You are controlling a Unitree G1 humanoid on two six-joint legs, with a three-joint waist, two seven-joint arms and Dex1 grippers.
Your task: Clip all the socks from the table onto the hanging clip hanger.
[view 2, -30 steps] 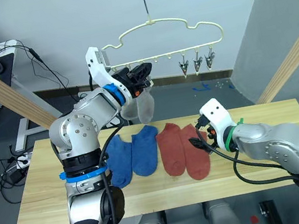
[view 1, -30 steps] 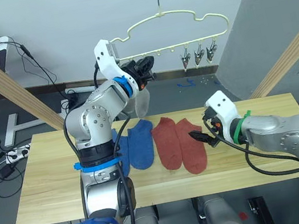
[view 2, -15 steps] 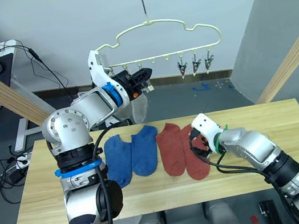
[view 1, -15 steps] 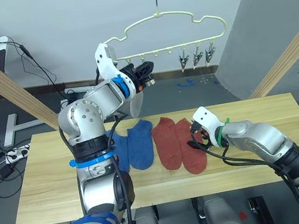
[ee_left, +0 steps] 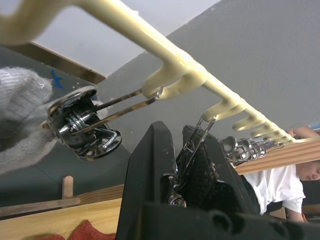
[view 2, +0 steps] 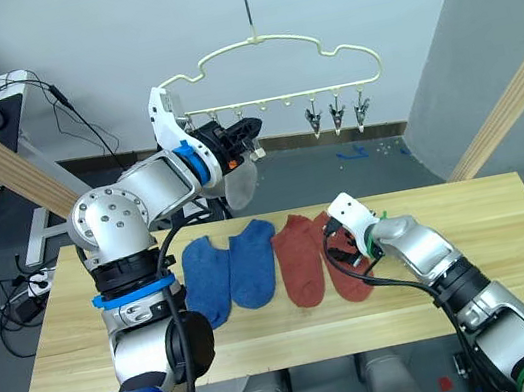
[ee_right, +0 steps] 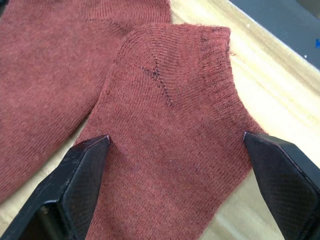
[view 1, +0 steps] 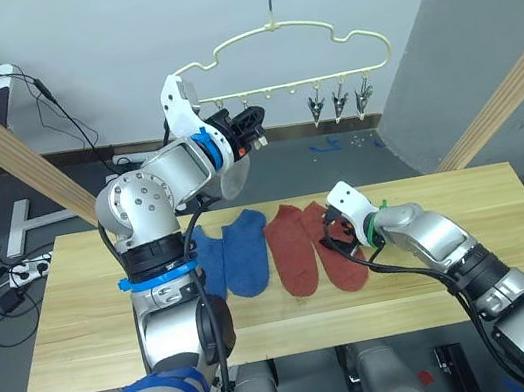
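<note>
Long desk [view 1: 475,250] of light yellowish wood planks: I see four socks lying flat on it, side by side across its middle.

Cream wire clip hanger [view 1: 276,43] with a cloud-shaped outline: hangs by its top hook above the desk's far edge, small metal clips dangling in a row beneath its lower bar.

Two blue knit ankle socks [view 1: 244,252]: together on the desk, to the left of the red pair.

Two rust-red knit ankle socks [view 1: 293,248]: touching one another. The right one [ee_right: 170,150] lies directly under my right gripper [view 1: 336,241], whose jaws are spread wide, one finger [ee_right: 80,175] at each edge of the sock, gripping nothing.

Light grey knit sock [view 2: 238,182]: hangs from a clip at the hanger's left end, just beside my left gripper [view 2: 250,137].

Left gripper: raised to the clip row, jaws closed on a metal clip [ee_left: 192,150] next to the one carrying the grey sock.
</note>
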